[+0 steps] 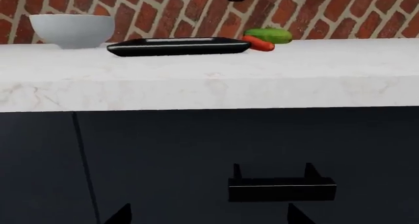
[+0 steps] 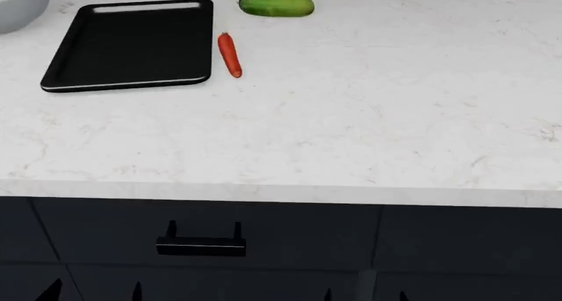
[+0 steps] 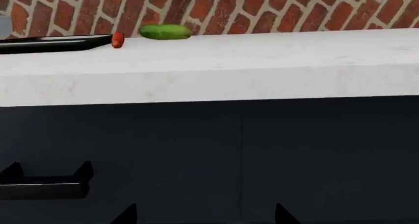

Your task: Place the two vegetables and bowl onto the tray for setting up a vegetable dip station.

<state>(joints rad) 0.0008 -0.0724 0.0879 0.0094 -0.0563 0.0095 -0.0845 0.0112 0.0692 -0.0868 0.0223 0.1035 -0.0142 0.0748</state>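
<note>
Tray [image 2: 131, 47] sits far-left on the white marble tabletop [image 2: 369, 116], nothing on it yet. Carrot [image 2: 229, 54] lies just beside its right rim, lengthwise along it; cucumber [image 2: 276, 4] is a bit further back & right, crosswise. Bowl [image 2: 18, 8] is at the tray's far-left corner, half out of the head view.

Both arms are low, in front of the dark cabinet w/ a drawer handle [image 2: 201, 243]. Left fingers [image 1: 208, 215] & right fingers [image 3: 206, 215] show only as tips, apart, nothing between them.

I'd prob start w/ the carrot: raise an arm clear of the tabletop edge, come down over the carrot's middle, fingers across its width, then a short hop left onto the tray. Leave room for the wide bowl.
</note>
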